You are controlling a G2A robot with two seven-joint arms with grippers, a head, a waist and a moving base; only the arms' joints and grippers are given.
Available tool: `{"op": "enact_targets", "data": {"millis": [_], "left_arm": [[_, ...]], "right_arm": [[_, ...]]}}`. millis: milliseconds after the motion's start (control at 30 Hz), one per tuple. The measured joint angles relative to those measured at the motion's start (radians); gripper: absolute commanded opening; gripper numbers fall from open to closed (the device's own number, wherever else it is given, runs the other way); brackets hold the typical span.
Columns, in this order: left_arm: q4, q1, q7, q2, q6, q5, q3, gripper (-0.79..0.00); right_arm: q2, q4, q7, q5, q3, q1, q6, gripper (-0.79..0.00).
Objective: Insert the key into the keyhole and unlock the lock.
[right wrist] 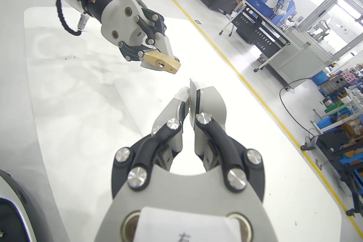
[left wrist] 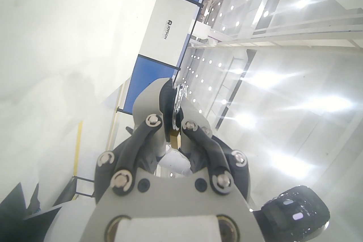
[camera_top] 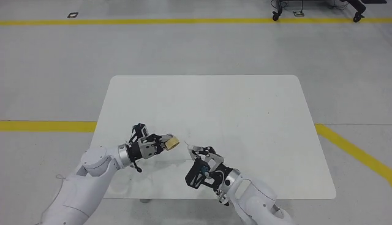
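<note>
A brass padlock [camera_top: 173, 142] hangs above the white table [camera_top: 245, 102], held by my left gripper [camera_top: 164, 143], which is shut on it. In the right wrist view the lock [right wrist: 162, 64] shows its keyhole face, turned toward my right gripper [right wrist: 190, 95]. That gripper is shut on a small silver key [right wrist: 192, 85], whose tip sticks out just past the fingertips, a short gap from the lock. In the top view the right gripper [camera_top: 195, 151] sits right of the lock with the key [camera_top: 189, 145] pointing at it. The left wrist view shows the lock's shackle [left wrist: 179, 100] between the left gripper [left wrist: 176, 107] fingers.
Bare white tabletop [right wrist: 85, 101] lies under both grippers. Yellow floor lines [camera_top: 184, 21] run beyond the table. Wheeled carts and workbenches [right wrist: 272, 36] stand far off across the floor.
</note>
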Motion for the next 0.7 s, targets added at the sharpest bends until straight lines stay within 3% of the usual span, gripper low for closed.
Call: {"op": "enact_targets", "data": {"millis": [367,700], "left_arm": [[-0.007,0.010,0.012,-0.001,0.012,-0.012,0.000,-0.785],[0.001,-0.006,0.027,-0.005,0.116,0.016,0.022,-0.785]], "right_arm": [[0.002,-0.008,-0.010,-0.019,-0.004,0.001,-0.009,-0.785],[0.026,-0.096,-0.004,-0.501,-0.059,-0.068,0.027,-0.785]]}}
